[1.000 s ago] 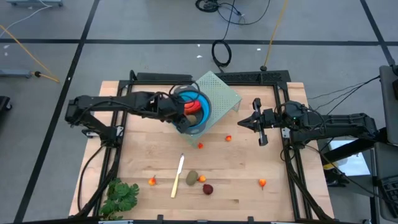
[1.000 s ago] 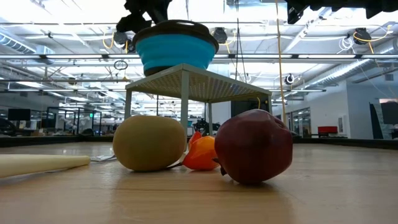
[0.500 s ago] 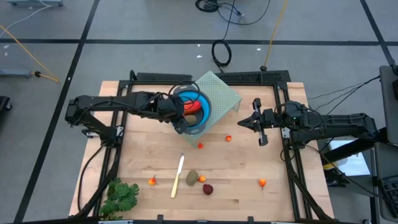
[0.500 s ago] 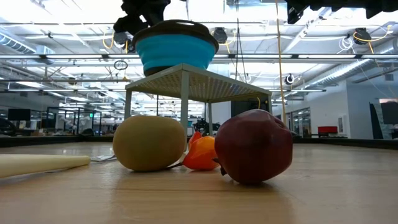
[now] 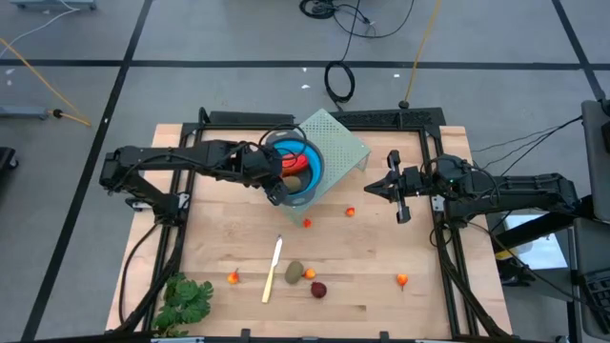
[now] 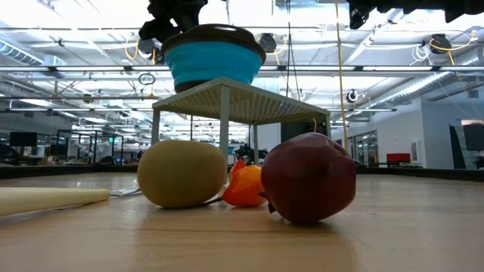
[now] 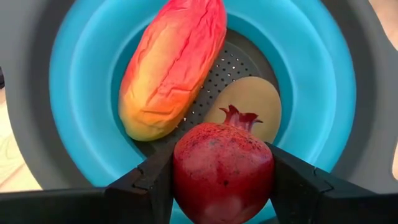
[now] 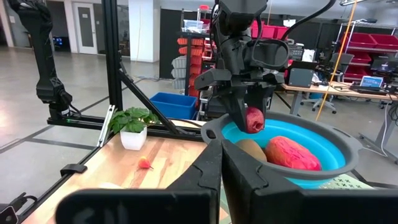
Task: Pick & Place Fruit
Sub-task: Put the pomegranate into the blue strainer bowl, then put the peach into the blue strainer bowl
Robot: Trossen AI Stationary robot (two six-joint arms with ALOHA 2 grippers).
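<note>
The left gripper point(image 8: 252, 118) hangs over the blue bowl point(image 8: 336, 152), clamped on a dark red ball point(image 8: 254, 120). At the bowl's nine o'clock lies a small red bit point(image 8: 145, 163).

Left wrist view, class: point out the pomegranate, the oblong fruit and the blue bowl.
pomegranate point(image 7: 222, 171), left wrist view, middle of its red skin.
oblong fruit point(image 7: 173, 62), left wrist view, mid-body.
blue bowl point(image 7: 314, 81), left wrist view, inner wall.

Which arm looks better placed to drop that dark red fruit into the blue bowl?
The left. Its end effector already grips the pomegranate right above the bowl. The right end effector waits off to the side, holding nothing.
</note>
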